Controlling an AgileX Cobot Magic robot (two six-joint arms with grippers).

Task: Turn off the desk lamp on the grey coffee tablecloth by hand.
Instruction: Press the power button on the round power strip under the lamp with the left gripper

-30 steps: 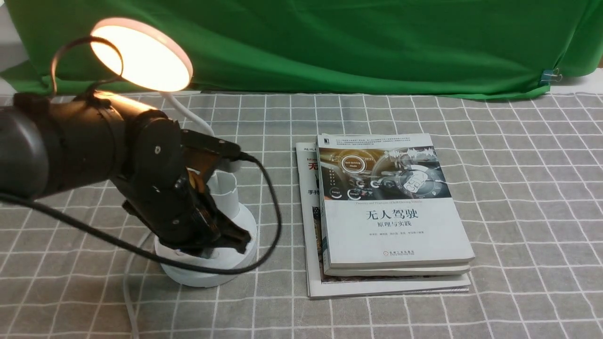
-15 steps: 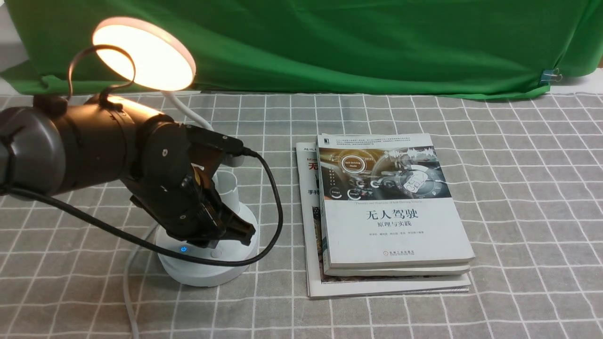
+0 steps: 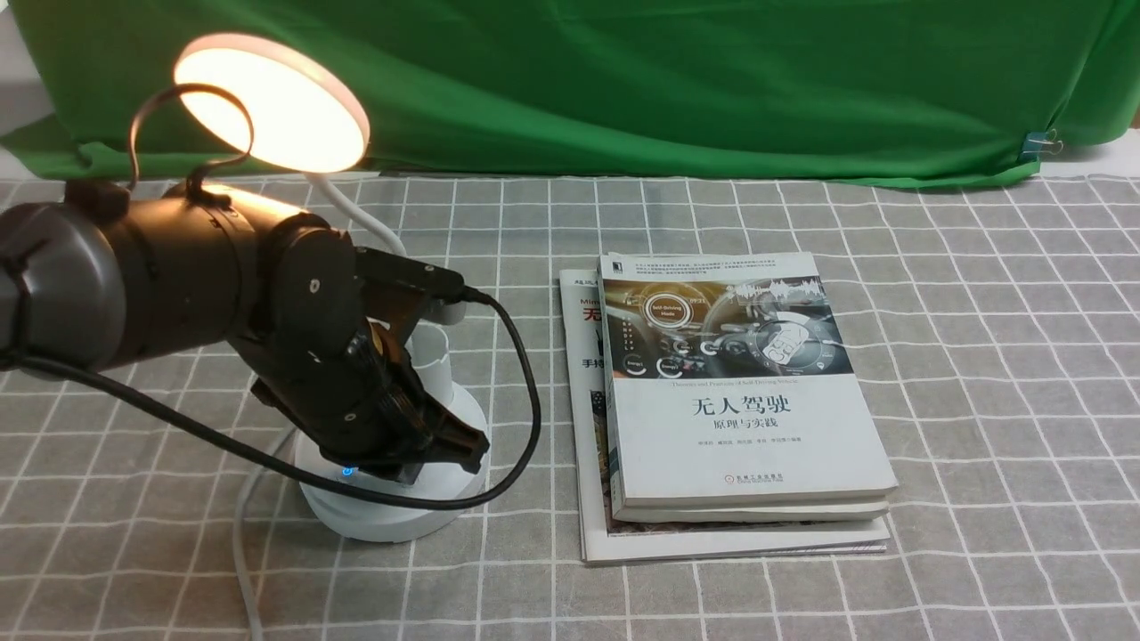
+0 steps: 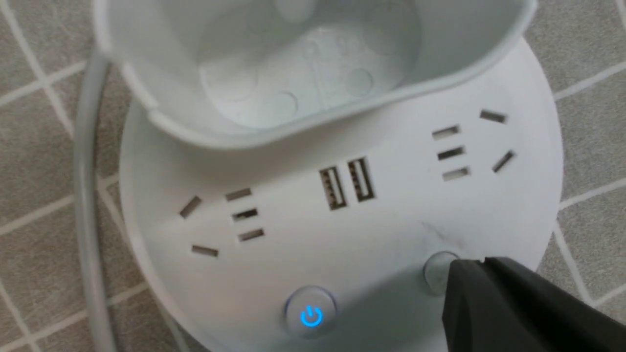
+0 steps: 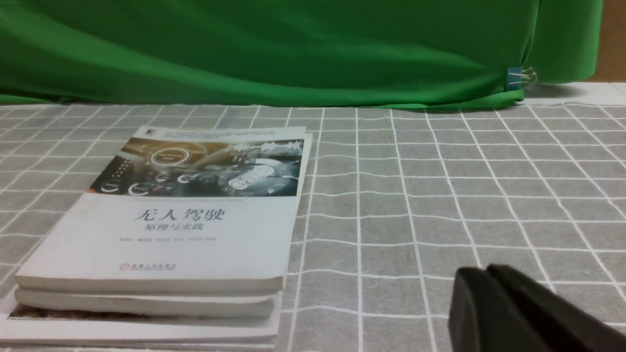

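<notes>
- As I watch from the remote desk, the left gripper [image 3: 465,443] angles down over the lamp's base, jaws clenched together with nothing between them.
- In the left wrist view, its dark tip lies over the edge of the plain round button [image 4: 434,274]. I cannot tell whether it is pressing down or only just above.
- Just beside that, the power button [image 4: 311,315] shows a blue glowing symbol, clear of the tip.
- Farther across the round base [image 4: 391,215] sit two USB ports [image 4: 347,183] flanked by two groups of socket slots, with the pen cup [image 4: 313,73] standing behind them.
- A black cable [image 3: 521,383] loops from the wrist around the front of the base.
- The desk lamp [image 3: 392,516] stands on the left part of the grey coffee tablecloth [image 3: 980,356]. Its thin neck curves up to the disc head [image 3: 272,102], which glows warm white above the arm.
- A white cord [image 3: 242,543] trails from the base toward the near edge.
- To the lamp's right, near but not touching, lies a stack of books [image 3: 739,392].
- A green cloth [image 3: 668,80] hangs behind, held by a binder clip [image 3: 1038,142] at its right end.
- The right gripper [image 5: 489,274] shows only in its own wrist view, fingers clamped on nothing, well above the cloth right of the books.
</notes>
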